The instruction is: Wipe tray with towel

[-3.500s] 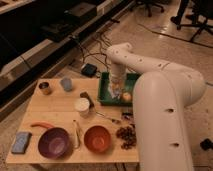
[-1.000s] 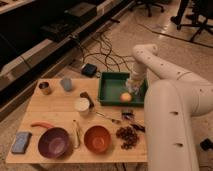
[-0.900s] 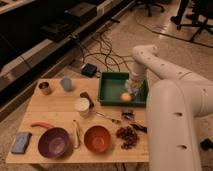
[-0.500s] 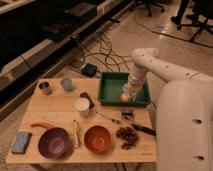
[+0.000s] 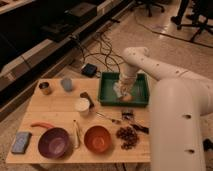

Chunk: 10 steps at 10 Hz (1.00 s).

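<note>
Towel [image 5: 119, 90]: small pale blue-grey soft cloth, bunched up, lying inside the tray, a little right of the centre of the frame.
Tray [image 5: 108, 94]: large dark green rectangular plastic tray with a raised rim, standing on the far right part of the light wooden table [image 5: 57, 114].
Gripper [image 5: 124, 93]: at the end of the white robot arm [image 5: 150, 67], which comes in from the right side and reaches down into the tray.
Fingers: closed together. The towel sits right at the fingertips, slightly to their left, and appears pinched between them.
Beside the towel: a small round orange object [image 5: 128, 98] in the tray, touching or almost touching the cloth at its lower right.
Lower left of the frame: a purple round bowl [image 5: 53, 142], an orange round bowl [image 5: 97, 138] and a flat darker blue block [image 5: 21, 142], all well apart from the tray.
Left of the tray: a white cup [image 5: 82, 105].
</note>
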Available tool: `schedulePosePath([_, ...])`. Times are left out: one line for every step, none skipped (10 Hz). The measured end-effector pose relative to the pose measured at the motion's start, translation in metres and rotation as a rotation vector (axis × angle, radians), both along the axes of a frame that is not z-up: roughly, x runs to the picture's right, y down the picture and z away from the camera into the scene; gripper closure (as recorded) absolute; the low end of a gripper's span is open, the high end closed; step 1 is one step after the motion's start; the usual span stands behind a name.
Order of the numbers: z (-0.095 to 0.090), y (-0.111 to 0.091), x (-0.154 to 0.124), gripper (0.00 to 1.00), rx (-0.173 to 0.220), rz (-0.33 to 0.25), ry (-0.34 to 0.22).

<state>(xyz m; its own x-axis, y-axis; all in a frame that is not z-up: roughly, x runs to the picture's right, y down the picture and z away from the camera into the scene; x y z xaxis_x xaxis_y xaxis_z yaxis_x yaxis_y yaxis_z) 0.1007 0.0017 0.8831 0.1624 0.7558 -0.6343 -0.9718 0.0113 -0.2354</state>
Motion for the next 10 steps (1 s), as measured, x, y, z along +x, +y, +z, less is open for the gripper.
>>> schedulePosePath([0.008,-0.002,-0.007,1.00,-0.005,-0.006,-0.015])
schedulePosePath([0.020,-0.004,-0.016,1.00,-0.013,-0.015,-0.034])
schedulePosePath([0.027,-0.006,-0.021,1.00,-0.017,-0.024,-0.048])
schedulePosePath([0.030,-0.008,-0.024,1.00,-0.018,-0.028,-0.056])
schedulePosePath([0.038,-0.013,-0.027,1.00,-0.020,-0.034,-0.067])
schedulePosePath([0.046,-0.020,-0.029,1.00,-0.020,-0.038,-0.074])
schedulePosePath([0.053,-0.027,-0.029,1.00,-0.021,-0.043,-0.076])
schedulePosePath([0.058,-0.031,-0.028,1.00,-0.022,-0.046,-0.073])
schedulePosePath([0.063,-0.034,-0.025,1.00,-0.023,-0.046,-0.067])
schedulePosePath([0.068,-0.034,-0.018,1.00,-0.028,-0.041,-0.054])
